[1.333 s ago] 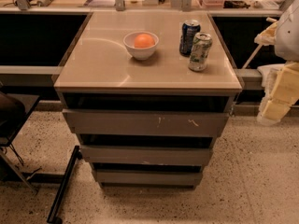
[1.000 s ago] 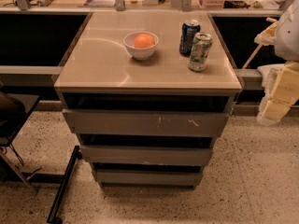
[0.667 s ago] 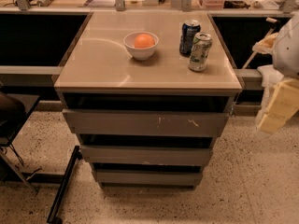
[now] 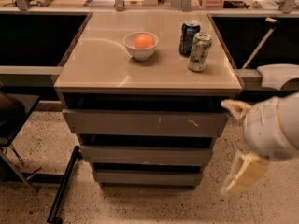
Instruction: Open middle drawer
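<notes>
The cabinet (image 4: 93,73) has three stacked drawer fronts. The middle drawer (image 4: 145,155) is the plain grey-brown panel of medium width, under the larger top front (image 4: 140,123) with white scratches and above the narrowest bottom front (image 4: 147,177). All three fronts sit close to the cabinet body with dark gaps above them. My gripper (image 4: 230,146) is at the right of the cabinet, level with the drawers and apart from them. Its cream fingers (image 4: 243,174) are spread wide and hold nothing.
On the cabinet top stand a white bowl (image 4: 140,50) with an orange (image 4: 144,41), a dark can (image 4: 189,37) and a green-and-white can (image 4: 199,52). A black chair base (image 4: 63,185) lies on the speckled floor at the left. Dark counters flank the cabinet.
My arm has come down and in from the right edge toward the cabinet's right side, and it now looms larger. The drawers have not moved.
</notes>
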`<state>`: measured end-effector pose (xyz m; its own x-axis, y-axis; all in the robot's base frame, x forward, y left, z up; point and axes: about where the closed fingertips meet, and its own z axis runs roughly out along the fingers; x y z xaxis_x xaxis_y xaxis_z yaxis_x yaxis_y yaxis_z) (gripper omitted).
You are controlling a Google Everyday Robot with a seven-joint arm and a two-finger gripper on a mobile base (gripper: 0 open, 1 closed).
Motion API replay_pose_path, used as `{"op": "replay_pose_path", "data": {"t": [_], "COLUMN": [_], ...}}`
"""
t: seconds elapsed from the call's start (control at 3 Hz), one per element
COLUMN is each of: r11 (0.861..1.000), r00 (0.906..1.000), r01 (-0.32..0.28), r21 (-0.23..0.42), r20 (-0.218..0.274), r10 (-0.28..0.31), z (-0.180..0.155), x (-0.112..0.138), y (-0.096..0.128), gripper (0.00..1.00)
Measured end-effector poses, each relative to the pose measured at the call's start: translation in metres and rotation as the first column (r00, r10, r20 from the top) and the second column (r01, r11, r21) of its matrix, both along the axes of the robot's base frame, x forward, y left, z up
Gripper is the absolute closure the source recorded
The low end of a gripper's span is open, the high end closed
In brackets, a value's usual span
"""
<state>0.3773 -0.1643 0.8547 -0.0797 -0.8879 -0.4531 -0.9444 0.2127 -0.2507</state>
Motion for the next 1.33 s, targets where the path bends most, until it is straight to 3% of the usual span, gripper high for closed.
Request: {"op": "replay_pose_path", "data": {"t": [0.33,0.67,1.0,1.33], "r11": [0.980,0.953,0.943,0.935], "r00": [0.9961,0.9800,0.9780,0.9830], "r01": [-0.068,-0.080,-0.029,-0.010], "r21": [0.189,0.294,0.331,0.354], "r20": [-0.042,-0.152,-0.186,-0.168], "r10": [0.077,0.129,0.095,0.074], "z": [-0.094,-0.207,-0.245,-0.251], "x": [-0.015,-0.038,-0.040,-0.038], "y": [0.048,0.088,0.091,0.086], "gripper": [0.00,0.00,0.00,0.00]}}
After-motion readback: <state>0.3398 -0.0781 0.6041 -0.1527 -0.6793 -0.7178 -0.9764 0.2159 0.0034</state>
